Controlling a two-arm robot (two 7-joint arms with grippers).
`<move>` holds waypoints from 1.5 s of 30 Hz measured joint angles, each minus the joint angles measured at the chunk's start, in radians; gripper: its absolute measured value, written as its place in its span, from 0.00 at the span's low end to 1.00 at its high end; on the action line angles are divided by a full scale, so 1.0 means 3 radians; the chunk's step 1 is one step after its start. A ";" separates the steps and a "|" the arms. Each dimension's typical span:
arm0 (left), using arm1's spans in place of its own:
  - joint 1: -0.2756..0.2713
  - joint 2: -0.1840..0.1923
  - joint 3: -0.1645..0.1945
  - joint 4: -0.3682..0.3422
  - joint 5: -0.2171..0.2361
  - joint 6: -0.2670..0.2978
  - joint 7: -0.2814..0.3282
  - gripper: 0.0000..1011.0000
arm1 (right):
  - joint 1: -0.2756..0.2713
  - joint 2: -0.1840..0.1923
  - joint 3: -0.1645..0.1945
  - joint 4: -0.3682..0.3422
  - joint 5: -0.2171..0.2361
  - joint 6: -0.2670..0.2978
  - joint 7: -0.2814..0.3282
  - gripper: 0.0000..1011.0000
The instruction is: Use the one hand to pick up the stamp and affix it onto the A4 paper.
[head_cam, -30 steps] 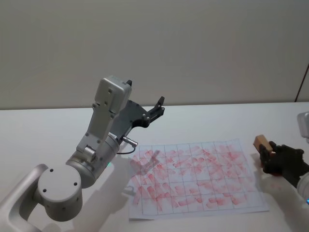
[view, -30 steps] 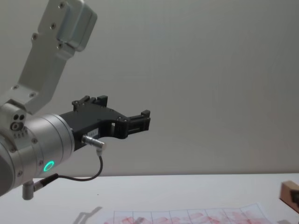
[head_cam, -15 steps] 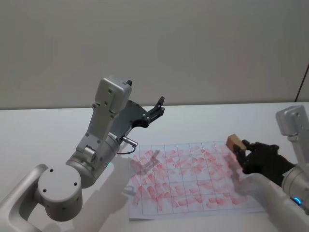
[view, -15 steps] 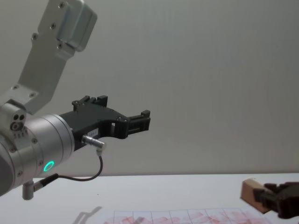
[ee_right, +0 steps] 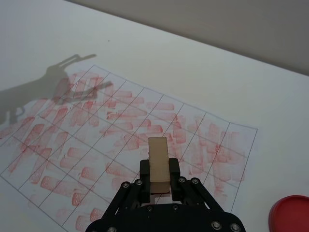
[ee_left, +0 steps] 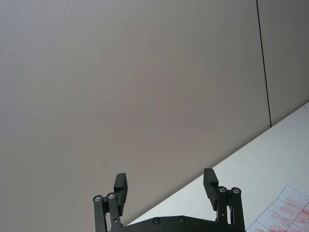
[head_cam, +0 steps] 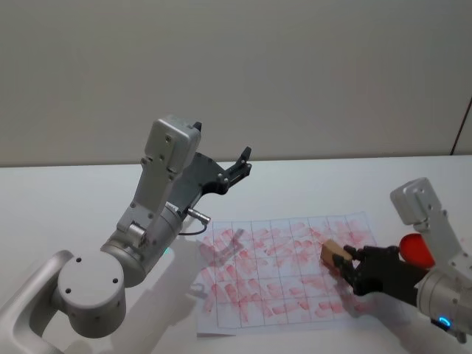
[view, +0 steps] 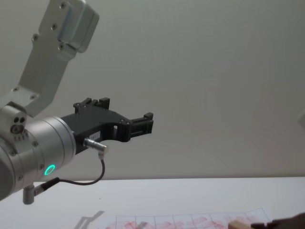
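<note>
Over A4 paper point(ee_right: 91, 145), right gripper's point(ee_right: 160, 172) stamp point(ee_right: 158, 153)

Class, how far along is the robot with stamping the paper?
Done: the stamp is picked up, clamped in the right gripper. In hand: holding it low over the A4 paper; contact unclear. Left: pressing it down. The left gripper sits raised, open.

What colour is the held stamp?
The stamp is pale tan wood, clearest in the right wrist view.
</note>
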 joint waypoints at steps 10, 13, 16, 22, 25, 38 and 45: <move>0.0000 0.0000 0.0000 0.0000 0.0000 0.0000 0.0000 0.99 | 0.0018 0.0019 -0.0033 0.0036 -0.0067 0.0103 0.0132 0.21; 0.0000 0.0000 0.0000 0.0000 0.0000 0.0000 0.0000 0.99 | 0.0029 0.0022 -0.0042 0.0040 -0.0099 0.0103 0.0152 0.21; 0.0000 0.0000 0.0000 0.0000 0.0000 0.0000 0.0000 0.99 | 0.0038 0.0024 -0.0050 0.0046 -0.0126 0.0085 0.0163 0.21; 0.0000 0.0000 0.0000 0.0000 0.0000 0.0000 0.0000 0.99 | 0.0070 0.0030 -0.0064 0.0038 -0.0200 -0.0032 0.0170 0.21; 0.0000 0.0000 0.0000 0.0000 0.0000 0.0000 0.0000 0.99 | 0.0082 0.0034 -0.0063 0.0019 -0.0217 -0.0085 0.0167 0.21; 0.0000 0.0000 0.0000 0.0000 0.0000 0.0000 0.0000 0.99 | 0.0032 0.0112 0.0003 -0.0201 -0.0229 -0.0435 -0.0090 0.21; 0.0000 0.0000 0.0000 0.0000 0.0000 0.0000 0.0000 0.99 | -0.0117 0.0198 0.0066 -0.0362 -0.0147 -0.0476 -0.0358 0.21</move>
